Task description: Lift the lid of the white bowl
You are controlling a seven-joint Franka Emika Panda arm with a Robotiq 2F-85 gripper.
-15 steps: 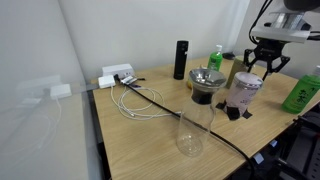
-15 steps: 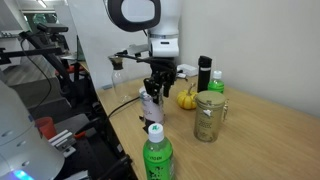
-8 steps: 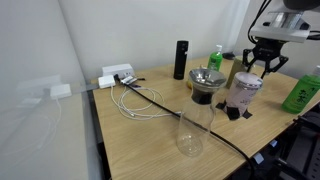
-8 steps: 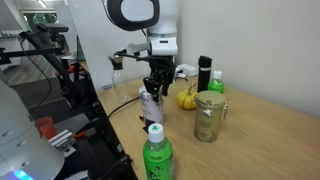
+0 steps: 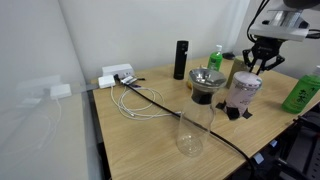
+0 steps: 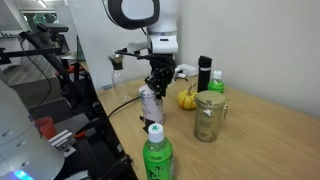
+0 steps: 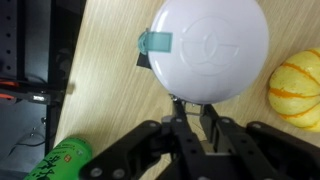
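1. Robotics lab or office workspace, not a home.
2. White robot arm (image 6: 150,20) rises at a light wooden table (image 5: 140,140).
3. Black equipment frame (image 6: 50,70) with wiring stands beside the table.
4. White power strip (image 5: 116,75) and loose cables (image 5: 140,100) lie on the tabletop.
5. Plain white wall (image 5: 130,30) behind.
6. Green bottle (image 6: 154,155) and glass carafe (image 5: 192,128) stand on the table.

Over the tall pale translucent white bowl (image 5: 245,95) the air is open apart from the claw (image 5: 262,68). On the bench (image 5: 140,140) a dark pot with a metallic top (image 5: 205,82) and a yellow ribbed gourd (image 7: 297,88) crowd its sides. A green plastic bottle (image 5: 301,92) stands near.
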